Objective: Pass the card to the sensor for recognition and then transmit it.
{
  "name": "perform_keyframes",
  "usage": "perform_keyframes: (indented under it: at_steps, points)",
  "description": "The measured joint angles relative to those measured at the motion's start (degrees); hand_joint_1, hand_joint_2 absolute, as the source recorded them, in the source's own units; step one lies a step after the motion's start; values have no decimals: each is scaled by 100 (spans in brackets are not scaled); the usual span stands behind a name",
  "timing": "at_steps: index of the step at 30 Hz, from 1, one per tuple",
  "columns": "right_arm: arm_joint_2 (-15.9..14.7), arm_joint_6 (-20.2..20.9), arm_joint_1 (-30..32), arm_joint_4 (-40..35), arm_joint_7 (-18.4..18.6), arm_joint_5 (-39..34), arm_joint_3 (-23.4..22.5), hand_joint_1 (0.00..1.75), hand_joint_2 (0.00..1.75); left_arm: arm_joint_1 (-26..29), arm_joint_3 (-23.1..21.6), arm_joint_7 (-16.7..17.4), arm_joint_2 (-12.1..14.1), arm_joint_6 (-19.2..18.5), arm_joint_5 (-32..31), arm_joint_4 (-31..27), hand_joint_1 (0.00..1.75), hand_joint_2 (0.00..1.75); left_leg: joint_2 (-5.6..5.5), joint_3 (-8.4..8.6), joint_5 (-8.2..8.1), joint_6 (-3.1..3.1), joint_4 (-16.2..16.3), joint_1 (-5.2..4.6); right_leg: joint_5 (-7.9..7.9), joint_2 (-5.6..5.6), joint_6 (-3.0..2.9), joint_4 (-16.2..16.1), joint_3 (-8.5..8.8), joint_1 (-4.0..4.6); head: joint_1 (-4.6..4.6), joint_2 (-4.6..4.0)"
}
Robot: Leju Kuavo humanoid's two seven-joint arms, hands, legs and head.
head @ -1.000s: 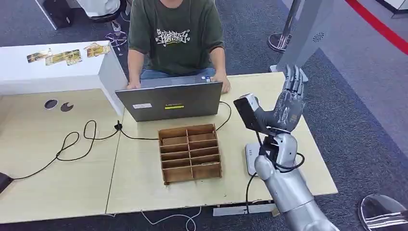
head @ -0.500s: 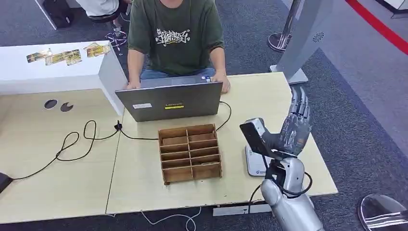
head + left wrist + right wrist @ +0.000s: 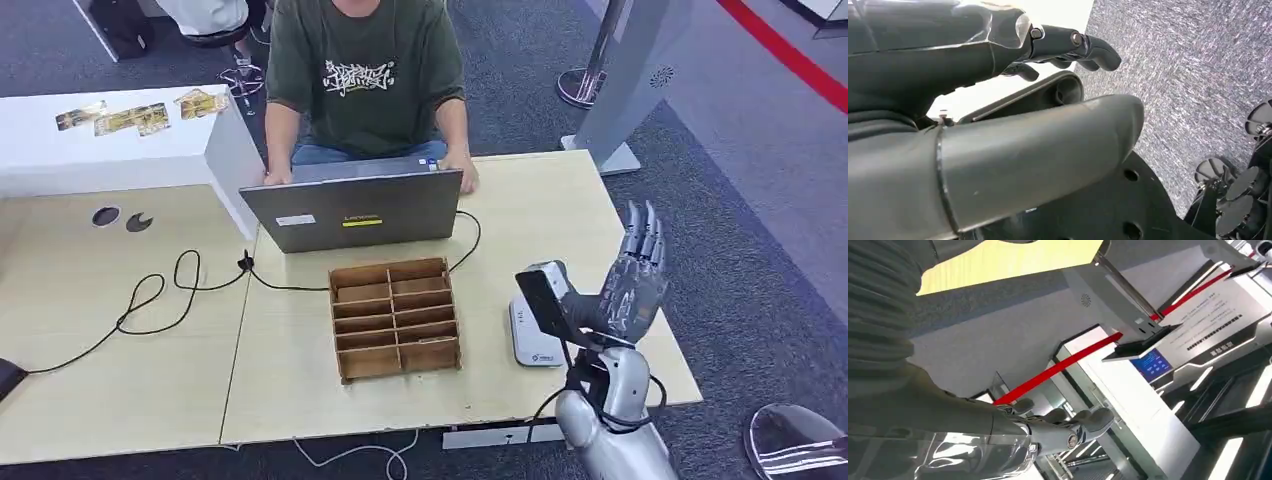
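The card reader, a white pad, lies flat on the table at about four o'clock from the wooden sorting box. Above its right edge the right hand is raised, fingers straight, apart and holding nothing. No card can be made out in it. The left hand has its fingers extended with nothing between them. At twelve o'clock a person sits at a laptop.

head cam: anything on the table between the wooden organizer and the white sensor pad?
Nothing: in the head view the stretch of table between the wooden organizer and the white sensor pad is bare. The right hand is raised just beside the pad.
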Motion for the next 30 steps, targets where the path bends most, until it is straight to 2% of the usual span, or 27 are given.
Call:
perform_keyframes:
  at_steps: [16, 30]
  points:
    - [-112, 33, 872, -464, 109, 17, -404, 0, 175, 25, 153, 17, 22, 0, 133, 0, 0, 0, 0, -3, -5, 6, 0, 0, -3, -2, 3, -2, 0, 0, 0, 0]
    - [-208, 68, 1335, -831, 155, -138, -516, 0, 175, 33, 271, 15, 22, -7, 142, 0, 0, 0, 0, -3, -5, 6, 0, 0, -3, -2, 3, -3, 0, 0, -2, 0]
